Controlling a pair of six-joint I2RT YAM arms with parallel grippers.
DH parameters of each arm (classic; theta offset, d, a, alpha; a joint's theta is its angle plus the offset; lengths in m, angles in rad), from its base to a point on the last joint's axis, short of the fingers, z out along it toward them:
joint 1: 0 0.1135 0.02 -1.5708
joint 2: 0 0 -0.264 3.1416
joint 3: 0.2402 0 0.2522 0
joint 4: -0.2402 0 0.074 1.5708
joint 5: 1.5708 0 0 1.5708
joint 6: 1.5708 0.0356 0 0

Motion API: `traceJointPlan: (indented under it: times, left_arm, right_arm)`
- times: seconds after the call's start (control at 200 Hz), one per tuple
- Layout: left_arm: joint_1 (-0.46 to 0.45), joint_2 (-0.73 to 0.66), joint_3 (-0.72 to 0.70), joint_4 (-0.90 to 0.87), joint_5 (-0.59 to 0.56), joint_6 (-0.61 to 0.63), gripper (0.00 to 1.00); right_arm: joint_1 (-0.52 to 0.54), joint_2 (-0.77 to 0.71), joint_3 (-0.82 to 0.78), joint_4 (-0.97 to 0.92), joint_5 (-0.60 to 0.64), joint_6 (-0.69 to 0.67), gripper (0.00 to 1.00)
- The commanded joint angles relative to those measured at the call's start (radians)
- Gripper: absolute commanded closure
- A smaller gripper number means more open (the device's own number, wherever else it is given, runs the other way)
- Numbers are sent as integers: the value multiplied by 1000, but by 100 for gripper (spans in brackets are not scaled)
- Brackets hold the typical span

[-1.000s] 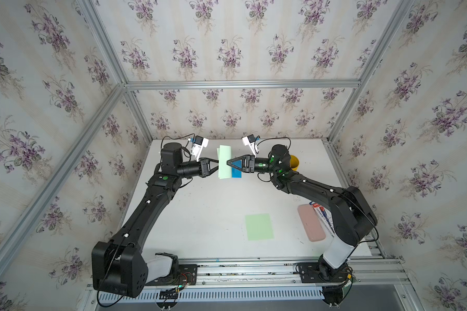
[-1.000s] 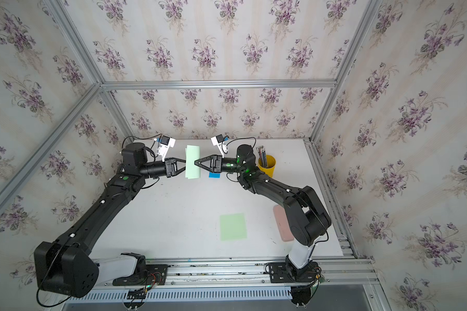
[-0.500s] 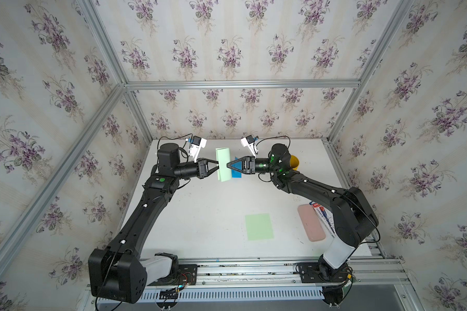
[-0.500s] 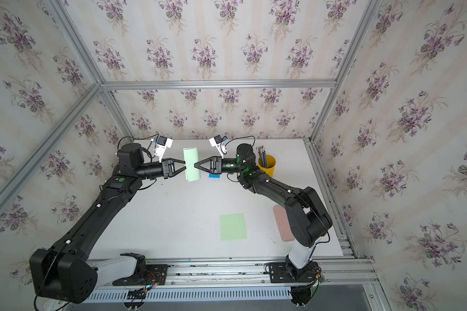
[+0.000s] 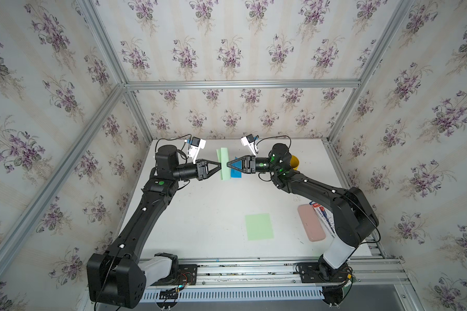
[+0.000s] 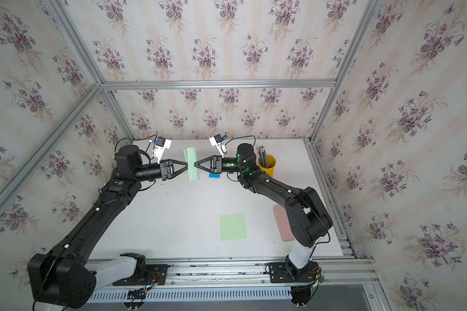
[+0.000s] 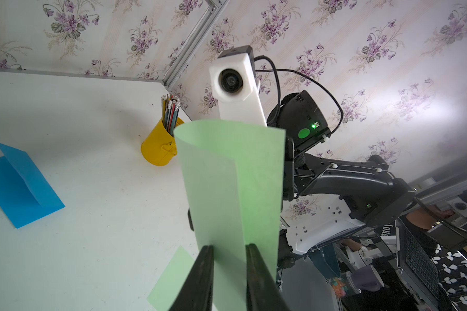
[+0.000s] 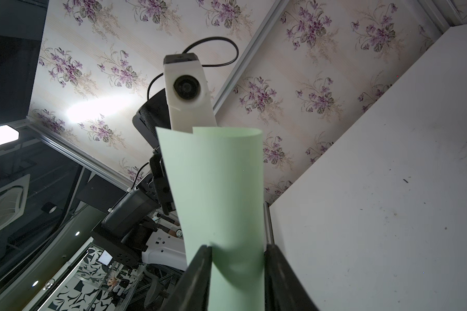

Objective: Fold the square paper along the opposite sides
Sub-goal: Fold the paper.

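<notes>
Right pincer (image 8: 237, 249) partly open around curled green paper (image 8: 219, 175) aloft; left pincer (image 7: 229, 247) narrowly parted around it; blue sheet (image 5: 236, 174), pencil cup (image 6: 267, 164) on desk (image 5: 208, 215) nearby.

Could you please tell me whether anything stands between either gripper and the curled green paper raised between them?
Nothing visible does: the curled green paper sits between the jaws of the left gripper and the right gripper, raised above the table.

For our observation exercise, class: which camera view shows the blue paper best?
The left wrist view: the blue paper lies almost wholly visible, its crease clear. In both top views the right gripper covers much of it. The right wrist view lacks it.
</notes>
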Motion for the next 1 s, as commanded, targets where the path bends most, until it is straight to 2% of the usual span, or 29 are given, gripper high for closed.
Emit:
traceJointPlan:
  times: [0.0,0.49,0.994]
  left_arm:
    - [7,-5,-6,65,23,-30,73]
    - [24,14,-46,280,50,-201,66]
    - [23,-10,-78,341,52,-250,59]
  right_arm:
    - [0,-10,9,4,-6,-19,62]
    - [11,-9,25,-48,6,-61,62]
    - [11,-3,43,-60,10,-62,63]
